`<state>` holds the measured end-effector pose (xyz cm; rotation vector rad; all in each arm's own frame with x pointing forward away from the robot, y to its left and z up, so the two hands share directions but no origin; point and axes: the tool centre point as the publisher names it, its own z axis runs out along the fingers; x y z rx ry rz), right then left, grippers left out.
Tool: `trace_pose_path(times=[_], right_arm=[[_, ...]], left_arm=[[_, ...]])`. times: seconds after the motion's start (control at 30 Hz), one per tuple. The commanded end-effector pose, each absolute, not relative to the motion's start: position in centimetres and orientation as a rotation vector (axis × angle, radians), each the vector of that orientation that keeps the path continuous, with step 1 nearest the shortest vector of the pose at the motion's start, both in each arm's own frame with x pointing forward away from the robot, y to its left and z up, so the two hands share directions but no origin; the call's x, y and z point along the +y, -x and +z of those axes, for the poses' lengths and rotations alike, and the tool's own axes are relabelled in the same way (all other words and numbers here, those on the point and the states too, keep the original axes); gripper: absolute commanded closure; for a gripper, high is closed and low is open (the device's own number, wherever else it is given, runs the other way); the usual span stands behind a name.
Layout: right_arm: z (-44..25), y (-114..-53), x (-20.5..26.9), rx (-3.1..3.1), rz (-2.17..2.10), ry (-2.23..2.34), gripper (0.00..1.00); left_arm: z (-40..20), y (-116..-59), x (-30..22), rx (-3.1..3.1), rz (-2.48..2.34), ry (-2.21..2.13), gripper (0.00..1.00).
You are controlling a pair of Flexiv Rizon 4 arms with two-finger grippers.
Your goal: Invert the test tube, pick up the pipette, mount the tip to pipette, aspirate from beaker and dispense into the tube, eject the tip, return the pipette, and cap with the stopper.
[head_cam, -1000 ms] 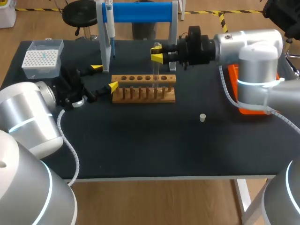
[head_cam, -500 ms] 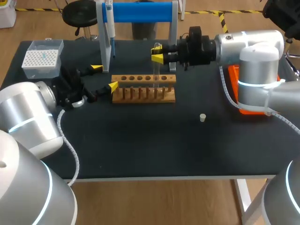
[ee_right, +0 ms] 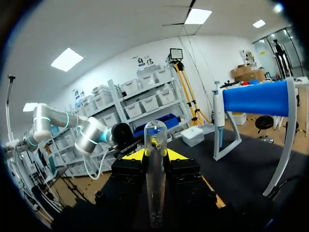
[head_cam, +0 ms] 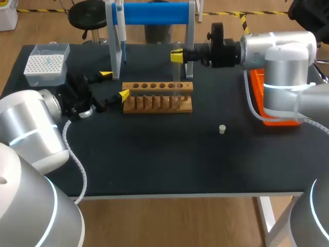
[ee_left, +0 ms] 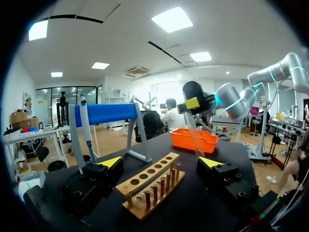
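Black cloth covers the surface [head_cam: 154, 159], and at its far left corner stands a clear box of pipette tips [head_cam: 46, 64], off to the outer side of the left gripper [head_cam: 114, 85]. That gripper is held well above the surface with its yellow-tipped fingers spread apart and nothing between them. In the left wrist view the left gripper [ee_left: 160, 162] opens toward the wooden rack [ee_left: 149, 181], whose near end sits just ahead of the gap between the fingers.

Beyond the left gripper rises a stand with a blue roll [head_cam: 154, 13]; the pipette [head_cam: 120, 31] hangs upright on the stand's left post. The rack [head_cam: 157, 98] has a row of round holes above and a row of pegs along its front.

The right gripper [head_cam: 177, 55] comes in sideways above the rack's right end, clamped on the test tube [head_cam: 177, 77], which hangs straight down from it. The tube is clear glass and looks empty. Its lower end hangs in the air, clear of the rack. In the right wrist view the test tube [ee_right: 155, 193] runs between the fingers of the right gripper [ee_right: 155, 155], its rounded end just ahead of the yellow tips.

Well below and beside the right gripper, a small pale stopper [head_cam: 222, 129] lies alone on the cloth. An orange tray [head_cam: 257, 98] lies under the right arm.
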<state>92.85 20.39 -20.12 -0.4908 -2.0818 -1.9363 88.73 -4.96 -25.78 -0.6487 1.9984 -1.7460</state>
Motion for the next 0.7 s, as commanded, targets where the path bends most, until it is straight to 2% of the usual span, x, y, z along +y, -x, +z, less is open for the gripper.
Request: trace_pose_path(times=[0.03, 0.7], right_arm=[[-20.9, -93.1, 20.4, -1.627, -1.503, 1.036, 1.0], [-21.2, -93.3, 19.4, -1.215, -1.158, 1.225, 1.0]], left_arm=[[-25.9, -88.6, -5.1, 1.992, -1.743, 0.652, 0.0], [-25.9, -88.6, -5.1, 1.992, -1.743, 0.652, 0.0]])
